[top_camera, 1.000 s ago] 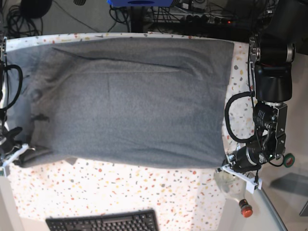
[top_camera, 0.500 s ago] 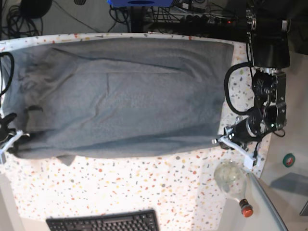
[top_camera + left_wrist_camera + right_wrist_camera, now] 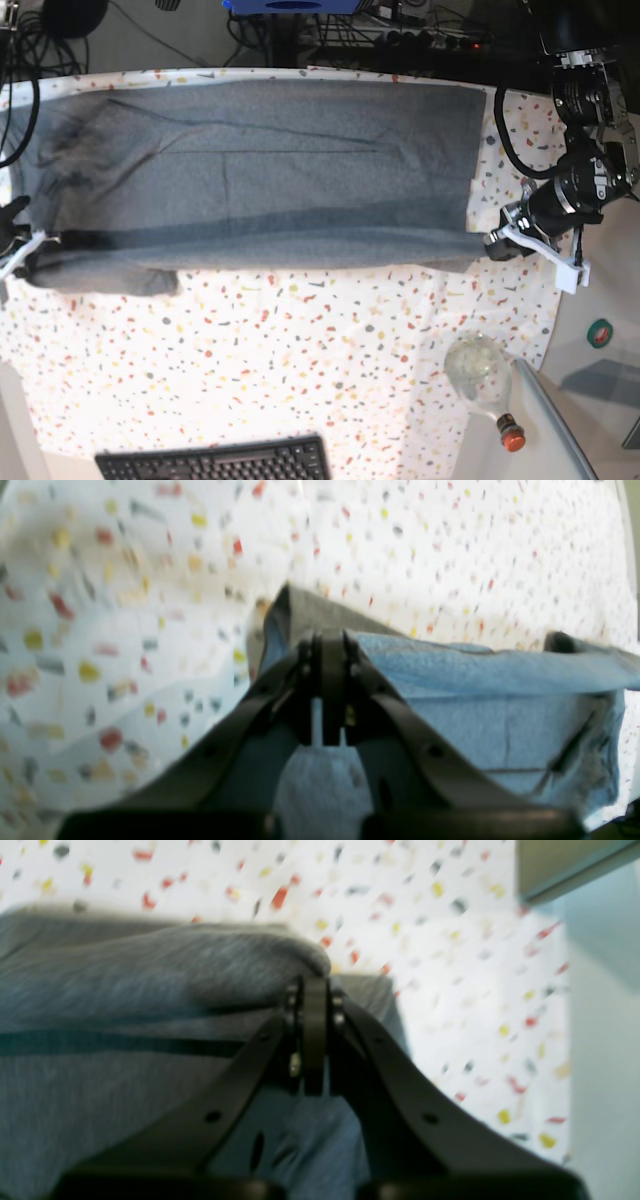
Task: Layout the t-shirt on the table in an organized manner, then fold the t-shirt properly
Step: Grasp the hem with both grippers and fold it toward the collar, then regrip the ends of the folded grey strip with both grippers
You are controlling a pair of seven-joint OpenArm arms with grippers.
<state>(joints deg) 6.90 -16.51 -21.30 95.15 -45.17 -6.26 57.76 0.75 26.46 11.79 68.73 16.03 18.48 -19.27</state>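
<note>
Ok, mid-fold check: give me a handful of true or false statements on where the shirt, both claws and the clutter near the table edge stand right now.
1. Both claws are shut on the t-shirt. True: the left claw and the right claw each pinch an edge of the cloth.
2. The shirt hangs fully off the table. False: it lies spread across the table's far half.
3. A keyboard sits at the table's near edge. True.
4. The glass bottle lies on top of the shirt. False: it lies apart from it, near the table corner.
5. The left claw is open above bare table. False: it is shut on the shirt's corner.
</note>
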